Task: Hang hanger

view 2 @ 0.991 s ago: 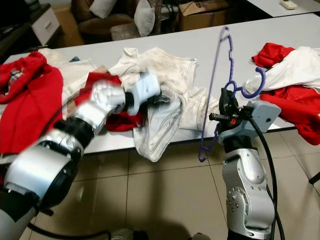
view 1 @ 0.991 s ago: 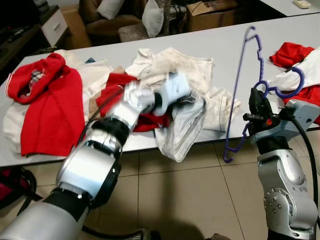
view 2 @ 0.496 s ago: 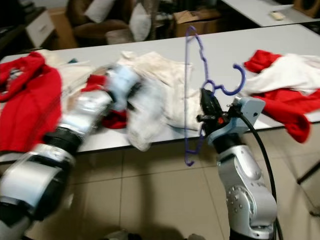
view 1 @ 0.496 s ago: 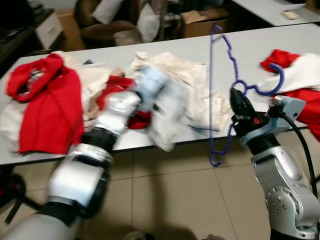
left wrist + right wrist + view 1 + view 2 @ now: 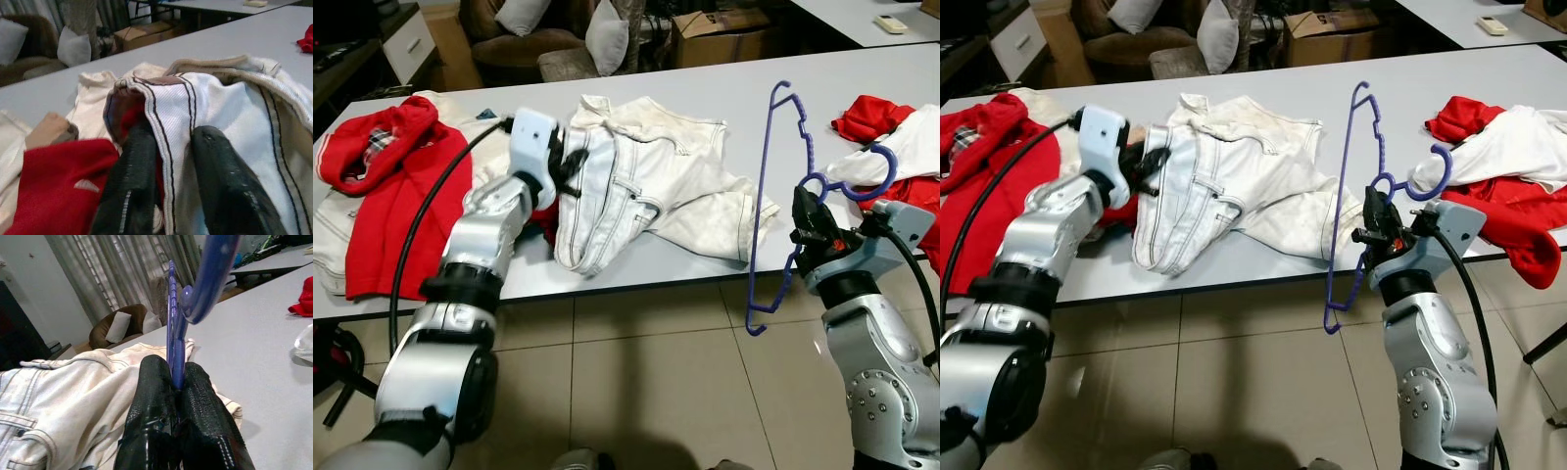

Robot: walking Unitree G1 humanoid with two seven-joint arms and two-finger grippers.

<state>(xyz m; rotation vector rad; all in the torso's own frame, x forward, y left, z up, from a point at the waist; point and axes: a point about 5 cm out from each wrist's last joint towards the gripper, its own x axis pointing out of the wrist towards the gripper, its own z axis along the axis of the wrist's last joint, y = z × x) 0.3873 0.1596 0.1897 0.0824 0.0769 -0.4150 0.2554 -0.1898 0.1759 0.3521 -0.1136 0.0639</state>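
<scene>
Our right gripper [image 5: 806, 217] is clamped on the purple hanger [image 5: 773, 196] just below its hook, holding it upright off the table's front edge at about four o'clock — free in the air, we judge, so a garment can be threaded onto it. At ten o'clock, our left gripper [image 5: 570, 164] stands open around the waistband of the white shorts [image 5: 636, 191], which lie spread on the grey table [image 5: 705, 88] beside a red garment [image 5: 391, 196]. From the head, both grippers look small; the wrist views show them plainly — fingers [image 5: 156, 401] squeezing the hanger stem, and fingers [image 5: 132, 171] either side of the stitched hem.
</scene>
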